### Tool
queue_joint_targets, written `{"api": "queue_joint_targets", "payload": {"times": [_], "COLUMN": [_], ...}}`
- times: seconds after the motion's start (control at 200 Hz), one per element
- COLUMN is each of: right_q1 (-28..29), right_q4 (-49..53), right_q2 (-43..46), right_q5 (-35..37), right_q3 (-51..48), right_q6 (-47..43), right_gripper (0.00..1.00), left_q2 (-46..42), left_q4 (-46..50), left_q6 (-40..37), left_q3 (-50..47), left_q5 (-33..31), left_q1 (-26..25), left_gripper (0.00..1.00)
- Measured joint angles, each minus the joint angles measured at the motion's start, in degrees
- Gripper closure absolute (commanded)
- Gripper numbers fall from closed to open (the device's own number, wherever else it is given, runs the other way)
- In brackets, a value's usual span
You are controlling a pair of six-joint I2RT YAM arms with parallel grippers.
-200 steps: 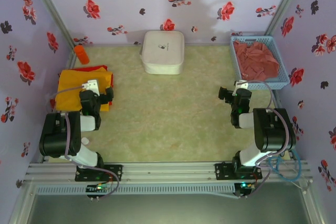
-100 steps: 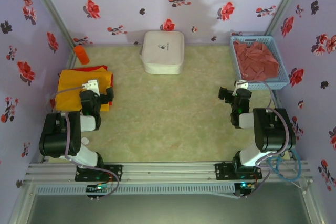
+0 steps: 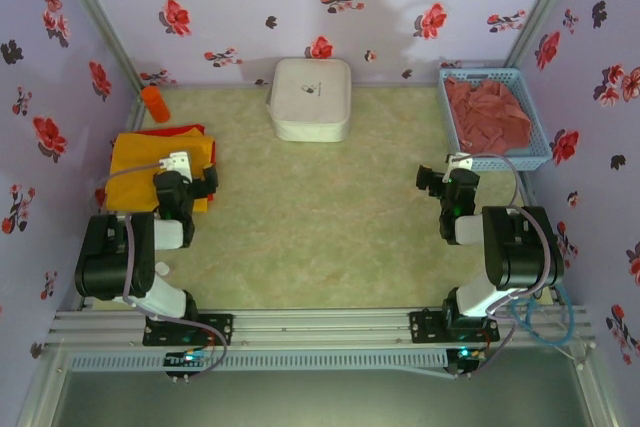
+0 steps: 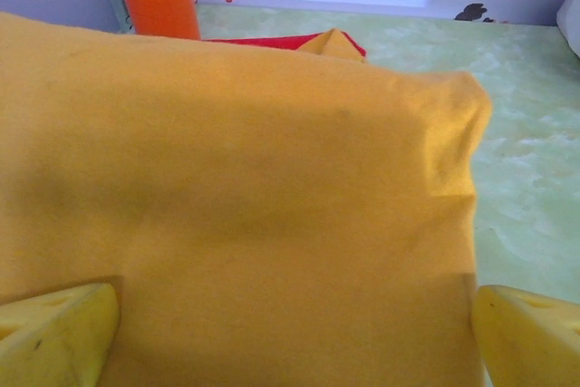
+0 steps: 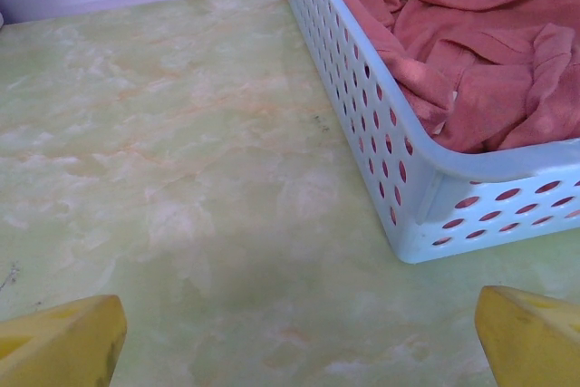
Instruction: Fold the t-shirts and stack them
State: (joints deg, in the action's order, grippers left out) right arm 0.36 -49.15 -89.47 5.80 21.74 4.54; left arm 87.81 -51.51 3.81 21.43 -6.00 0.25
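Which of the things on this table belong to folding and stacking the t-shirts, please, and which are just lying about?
Part of the job:
- salmon-pink t-shirt, crumpled in the basket
- yellow-orange t-shirt, lying flat at the left
- red t-shirt, edge showing beyond the yellow-orange one

Lying about:
- white box
- orange bottle
- light blue basket, a container only

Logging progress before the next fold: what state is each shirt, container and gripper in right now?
yellow-orange t-shirt, folded flat, top of stack
red t-shirt, beneath it, edge showing
salmon-pink t-shirt, crumpled, unfolded
light blue basket, holds the salmon-pink t-shirt
white box, closed
left gripper, open, empty
right gripper, open, empty
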Motion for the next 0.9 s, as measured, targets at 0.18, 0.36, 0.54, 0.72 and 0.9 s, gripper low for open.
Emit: {"api": "queue_joint_targets", "payload": {"times": [0.18,0.36,0.54,0.72,0.9], "right_q1": [0.0,0.0,-0.1,-1.2,-5.1], "right_q4": [10.2,23.1,47.5,69.1,80.6], "right_q2": [3.2,10.7,10.7,4.2,-3.0], "right_q5": [1.4,2.5,7.4,11.3,9.0], "right_q3": [4.1,11.6,25.9,48.0,60.1], "right_q6": [0.7,4.0,12.8,18.8,23.5], "right_gripper": [0.01,0.01,0.01,0.01,0.01], "left_q2": [-2.0,-8.9,-9.9,-6.3,-5.7], "left_q4": [5.9,23.9,44.5,66.5,80.2], "left_q6": [-0.2,0.2,5.3,9.4,11.2], "left_q3": [1.6,13.1,29.9,47.0,51.0], "left_q5": [-4.0,-8.8,-10.5,-8.3,-2.5], "left_q1": [-1.3,-3.3,-3.9,-6.8,-10.4], "left_gripper": [0.05,0.08,0.05,0.05,0.05]}}
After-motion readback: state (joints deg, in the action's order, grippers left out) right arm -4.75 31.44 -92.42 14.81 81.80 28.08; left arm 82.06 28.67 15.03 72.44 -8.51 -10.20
